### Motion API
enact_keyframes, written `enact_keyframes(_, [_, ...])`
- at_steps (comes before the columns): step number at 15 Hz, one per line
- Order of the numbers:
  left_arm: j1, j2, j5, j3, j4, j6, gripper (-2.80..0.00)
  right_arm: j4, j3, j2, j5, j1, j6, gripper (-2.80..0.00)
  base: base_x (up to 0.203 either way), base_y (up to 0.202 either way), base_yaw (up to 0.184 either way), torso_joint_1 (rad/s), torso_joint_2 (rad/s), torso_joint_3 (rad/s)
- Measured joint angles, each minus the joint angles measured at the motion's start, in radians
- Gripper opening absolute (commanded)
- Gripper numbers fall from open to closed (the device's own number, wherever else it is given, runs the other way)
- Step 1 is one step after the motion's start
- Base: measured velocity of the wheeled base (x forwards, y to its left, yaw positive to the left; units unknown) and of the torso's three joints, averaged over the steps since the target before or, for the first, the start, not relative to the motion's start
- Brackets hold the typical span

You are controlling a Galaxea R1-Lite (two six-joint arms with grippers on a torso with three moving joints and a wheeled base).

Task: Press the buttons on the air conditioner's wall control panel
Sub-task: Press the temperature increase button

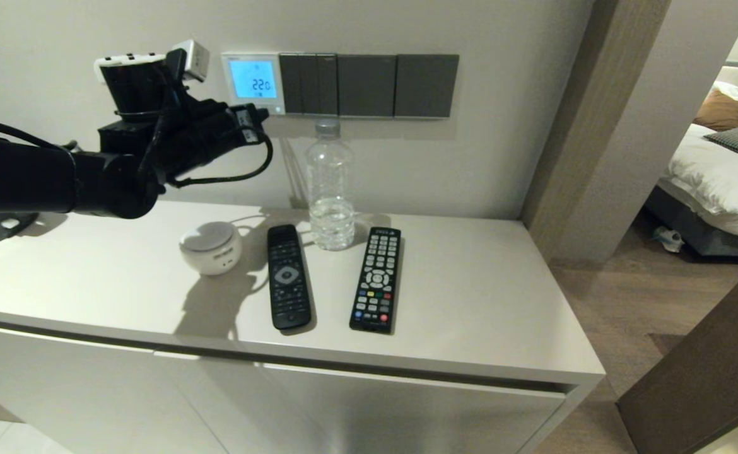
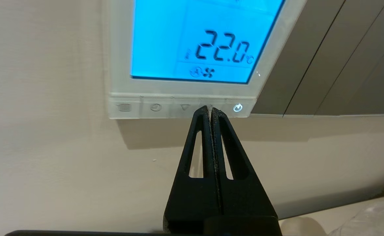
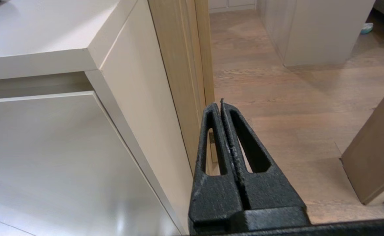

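Observation:
The white wall control panel (image 1: 252, 82) hangs on the wall with its screen lit light blue, showing 22.0. In the left wrist view the panel (image 2: 119, 49) fills the upper part, with its row of pale buttons (image 2: 156, 107) along the bottom edge and a lit power key (image 2: 237, 107) at the end of the row. My left gripper (image 2: 210, 108) is shut and empty, its tips at the key between the down-arrow key and the power key; it also shows in the head view (image 1: 262, 120). My right gripper (image 3: 220, 104) is shut and empty, parked low beside the cabinet.
Dark grey switch plates (image 1: 369, 85) adjoin the panel. On the white cabinet top (image 1: 482, 284) below stand a clear water bottle (image 1: 329, 189), two black remotes (image 1: 288, 276) (image 1: 376, 279) and a small white round speaker (image 1: 210, 247). A doorway opens at the right.

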State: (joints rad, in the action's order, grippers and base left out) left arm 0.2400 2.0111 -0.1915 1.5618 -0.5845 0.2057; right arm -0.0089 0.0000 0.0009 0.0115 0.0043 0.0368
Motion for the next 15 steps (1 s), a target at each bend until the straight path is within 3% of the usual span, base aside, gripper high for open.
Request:
enact_keyframes(7, [-0.001,0.025,0.001,0.021,0.001,0.001,-2.80,0.000,0.000,0.000,0.000,0.000,0.000,-2.80,0.000,0.000,0.000,0.000,0.00,0.000])
enact_keyframes(15, [0.000,-0.022,0.004,-0.044,-0.031,-0.001,-2.80,0.000,0.000,0.000,0.001,0.000,0.000,-2.80,0.000,0.000,0.000,0.000,0.00,0.000])
